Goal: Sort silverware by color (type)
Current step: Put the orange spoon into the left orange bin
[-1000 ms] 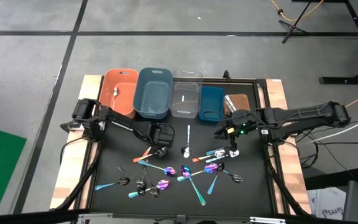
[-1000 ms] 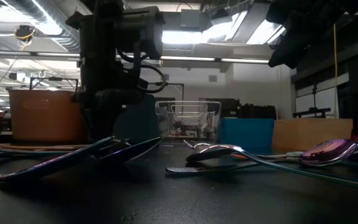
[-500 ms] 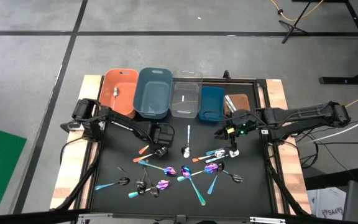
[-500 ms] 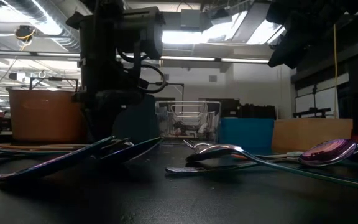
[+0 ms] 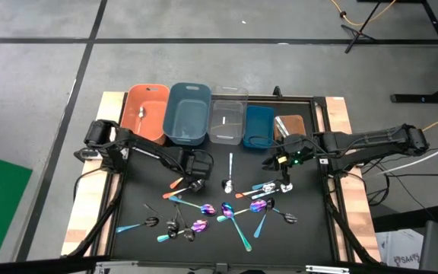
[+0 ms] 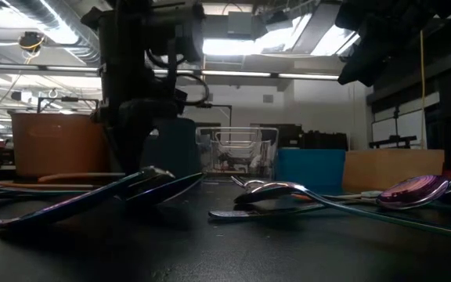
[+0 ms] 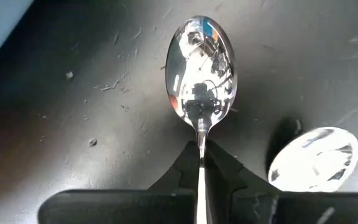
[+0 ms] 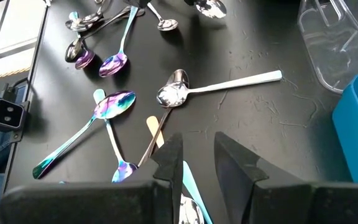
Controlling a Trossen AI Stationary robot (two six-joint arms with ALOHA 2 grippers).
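Silver spoon (image 7: 201, 68) pinched in left jaws, black scratched tabletop (image 7: 73, 93), right jaws apart

Bins (image 5: 188, 114) wall off far edge; mat (image 5: 135, 209) btwn spoons (image 5: 226, 211) passable.

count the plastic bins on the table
5, in a row along the far edge: orange bin, grey-blue bin, clear bin, blue bin, brown bin.
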